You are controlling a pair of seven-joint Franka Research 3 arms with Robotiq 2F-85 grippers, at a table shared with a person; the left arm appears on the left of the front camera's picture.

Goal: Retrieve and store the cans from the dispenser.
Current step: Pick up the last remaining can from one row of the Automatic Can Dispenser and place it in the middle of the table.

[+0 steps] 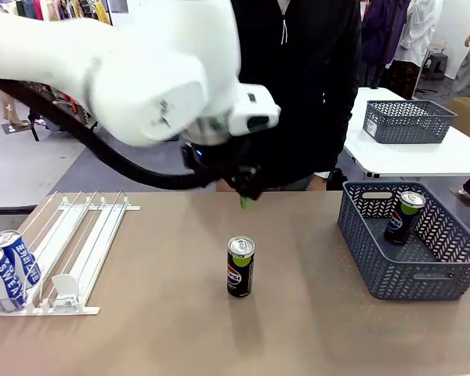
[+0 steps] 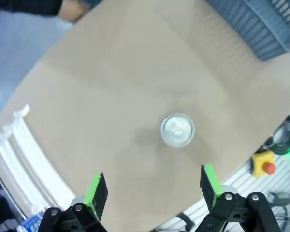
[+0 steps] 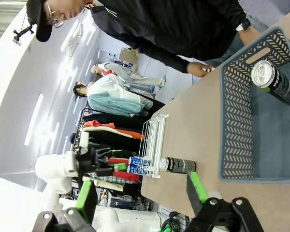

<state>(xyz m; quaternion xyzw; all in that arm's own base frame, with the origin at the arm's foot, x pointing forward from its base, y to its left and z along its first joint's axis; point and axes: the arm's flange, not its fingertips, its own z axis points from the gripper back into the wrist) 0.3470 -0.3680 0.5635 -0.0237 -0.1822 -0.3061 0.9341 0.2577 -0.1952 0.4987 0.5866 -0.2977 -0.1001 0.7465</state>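
On the table (image 1: 164, 313), upright Pepsi can (image 1: 240, 268)

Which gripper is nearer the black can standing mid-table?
Left. The left gripper hangs above the black can, jaws open; the right gripper sits farther off, out past the grey basket.
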